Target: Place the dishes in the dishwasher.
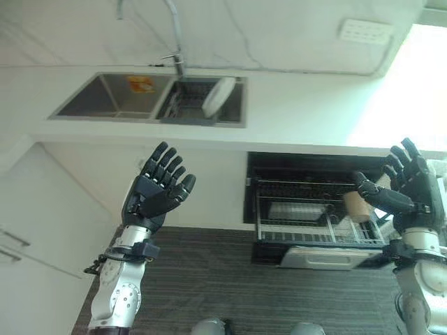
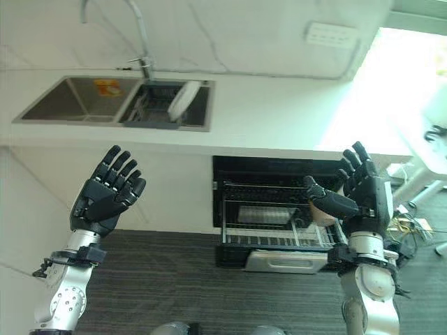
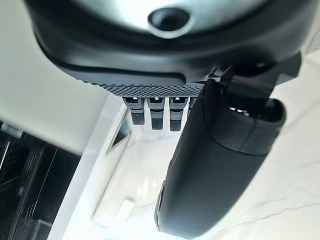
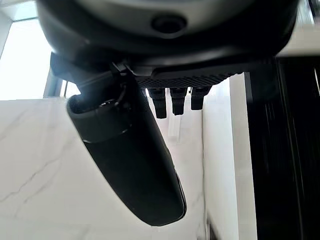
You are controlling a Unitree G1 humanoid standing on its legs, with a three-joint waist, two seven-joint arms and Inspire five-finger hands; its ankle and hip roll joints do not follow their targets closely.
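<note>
Your left hand (image 1: 159,187) and right hand (image 1: 405,185) hang released, fingers spread; a round white plate (image 1: 218,97) leans in the steel sink (image 1: 112,98), dishwasher rack (image 1: 307,223) wire; the sink's orange sticker (image 1: 140,84) is unreadable

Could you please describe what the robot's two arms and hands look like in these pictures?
Both arms are silver-grey metal, dotted with small screw holes. A black collar sits at each wrist. The left hand and right hand are dark, near black, with segmented fingers and a thick smooth thumb. In the wrist views a finely textured strip crosses each palm.
</note>
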